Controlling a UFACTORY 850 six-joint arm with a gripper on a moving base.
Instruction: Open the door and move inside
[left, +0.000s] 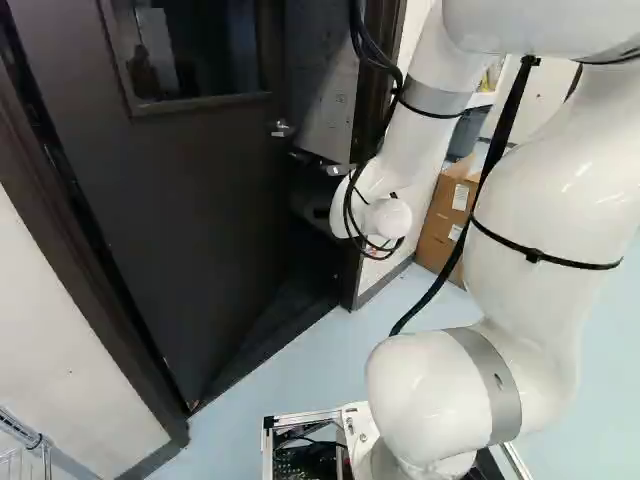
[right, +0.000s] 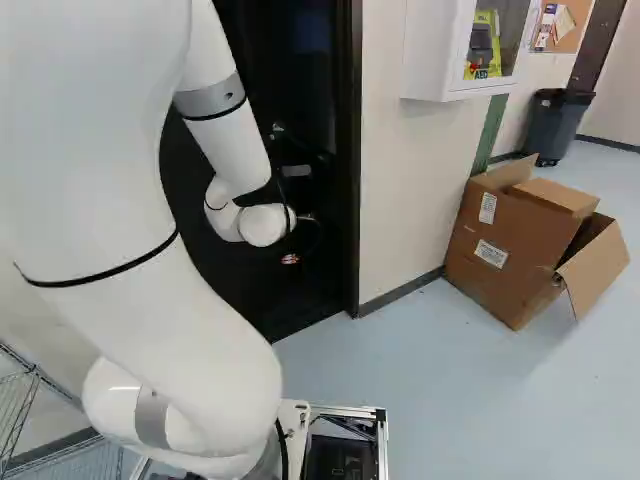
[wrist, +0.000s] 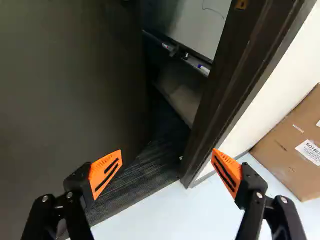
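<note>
Right base view: open cardboard box (right: 522, 228)

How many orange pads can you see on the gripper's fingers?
2: one orange pad on the side nearer the dark door, the other pad on the side nearer the cardboard box.

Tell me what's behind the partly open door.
Through the gap beside the door, a whiteboard, markers on its tray and dark flooring are visible. The door covers the rest; its window shows only dim, unclear shapes.
</note>
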